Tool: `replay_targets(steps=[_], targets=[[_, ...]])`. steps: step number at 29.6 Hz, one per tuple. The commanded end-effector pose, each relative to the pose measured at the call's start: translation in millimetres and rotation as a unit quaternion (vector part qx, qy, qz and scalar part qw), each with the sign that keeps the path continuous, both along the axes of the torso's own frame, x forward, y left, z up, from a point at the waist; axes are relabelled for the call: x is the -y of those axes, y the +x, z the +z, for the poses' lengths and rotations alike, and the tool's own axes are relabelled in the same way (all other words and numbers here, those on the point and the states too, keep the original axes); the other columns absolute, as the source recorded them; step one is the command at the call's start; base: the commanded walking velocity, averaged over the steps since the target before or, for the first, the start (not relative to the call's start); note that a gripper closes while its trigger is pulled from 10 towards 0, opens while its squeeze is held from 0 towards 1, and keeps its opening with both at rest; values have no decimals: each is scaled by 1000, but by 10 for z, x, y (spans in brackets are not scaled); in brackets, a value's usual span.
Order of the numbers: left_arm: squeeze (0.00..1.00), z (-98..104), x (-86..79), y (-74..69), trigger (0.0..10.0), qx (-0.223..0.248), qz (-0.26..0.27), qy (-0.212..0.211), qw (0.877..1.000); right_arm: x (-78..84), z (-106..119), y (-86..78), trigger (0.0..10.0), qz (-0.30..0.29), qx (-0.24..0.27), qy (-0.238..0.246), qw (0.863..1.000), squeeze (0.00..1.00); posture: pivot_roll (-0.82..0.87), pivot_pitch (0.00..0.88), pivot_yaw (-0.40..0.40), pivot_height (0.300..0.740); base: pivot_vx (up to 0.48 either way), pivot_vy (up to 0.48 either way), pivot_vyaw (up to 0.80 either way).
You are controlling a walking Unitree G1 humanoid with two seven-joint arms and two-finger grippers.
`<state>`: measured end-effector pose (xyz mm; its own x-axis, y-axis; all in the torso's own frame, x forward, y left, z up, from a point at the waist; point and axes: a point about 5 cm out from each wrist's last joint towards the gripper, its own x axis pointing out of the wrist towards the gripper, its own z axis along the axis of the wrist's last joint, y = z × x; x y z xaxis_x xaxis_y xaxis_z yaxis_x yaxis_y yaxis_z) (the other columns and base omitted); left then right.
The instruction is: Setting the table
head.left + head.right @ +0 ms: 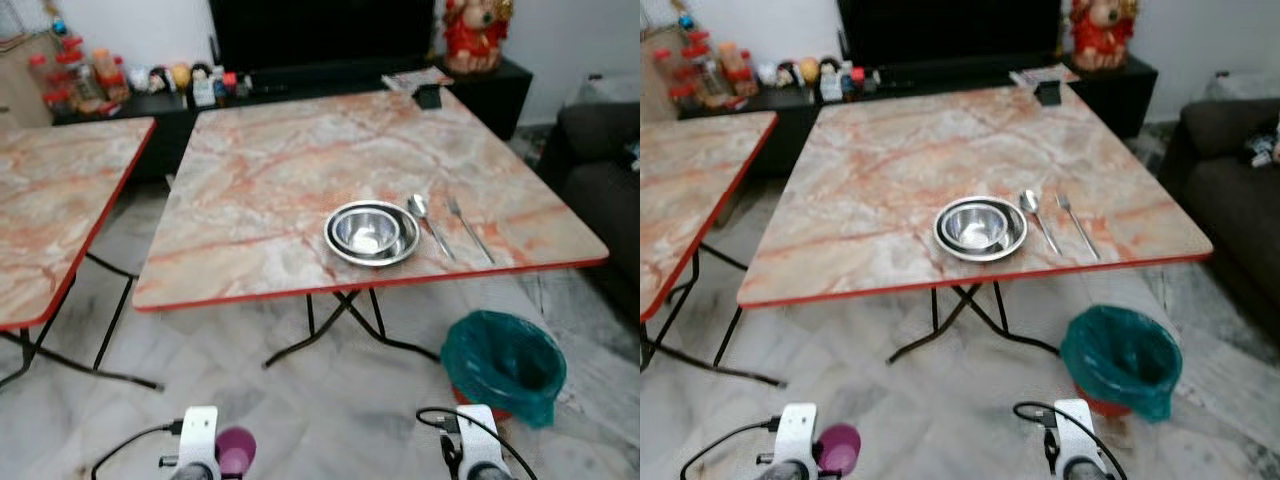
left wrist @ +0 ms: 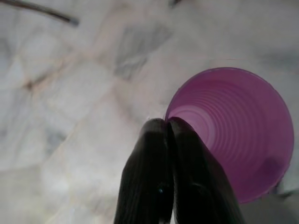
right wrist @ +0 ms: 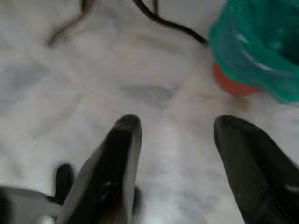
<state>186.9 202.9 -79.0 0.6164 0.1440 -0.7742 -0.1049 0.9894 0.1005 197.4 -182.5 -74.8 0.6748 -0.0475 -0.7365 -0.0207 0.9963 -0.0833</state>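
Observation:
A purple plastic cup (image 2: 238, 135) hangs low over the floor, its rim pinched by my left gripper (image 2: 167, 125), which is shut on it; the cup (image 1: 235, 450) also shows at the bottom of the head view. My right gripper (image 3: 176, 125) is open above the floor with nothing between its fingers. On the marble-patterned table (image 1: 280, 170) near its front edge sits a steel bowl (image 1: 372, 233) on a steel plate. A spoon (image 1: 428, 221) and a fork (image 1: 468, 226) lie to its right.
A bin lined with a green bag (image 1: 503, 362) stands on the floor by the table's front right corner. A second marble table (image 1: 50, 200) is to the left. A dark sofa (image 1: 600, 180) is at right, a black TV stand (image 1: 300, 80) behind.

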Motion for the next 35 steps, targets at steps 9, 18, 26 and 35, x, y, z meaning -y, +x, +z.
replay_targets(steps=[9, 18, 26, 35], targets=[[0, 33, 86, 79, 10000, 21, -6, -16, 1000, 99, -27, -73, 10000, -13, -11, -6, 1000, 0, -92, 34, 61, 740, 166, -177, 0], [0, 121, 23, 107, 10000, 103, 16, -15, 994, 96, -42, -110, 10000, -16, -10, -1, 1000, 0, -83, 36, 66, 740, 0, 0, 0], [0, 306, -189, 122, 10000, 213, 80, 6, 974, 82, -48, -118, 10000, -11, -12, -1, 1000, 0, -38, 42, 52, 740, 0, 0, 0], [0, 861, -491, 305, 10000, 383, 156, 77, 907, 68, -22, -62, 10000, -4, -6, -3, 1000, 0, -10, 43, 47, 740, 0, 0, 0]])
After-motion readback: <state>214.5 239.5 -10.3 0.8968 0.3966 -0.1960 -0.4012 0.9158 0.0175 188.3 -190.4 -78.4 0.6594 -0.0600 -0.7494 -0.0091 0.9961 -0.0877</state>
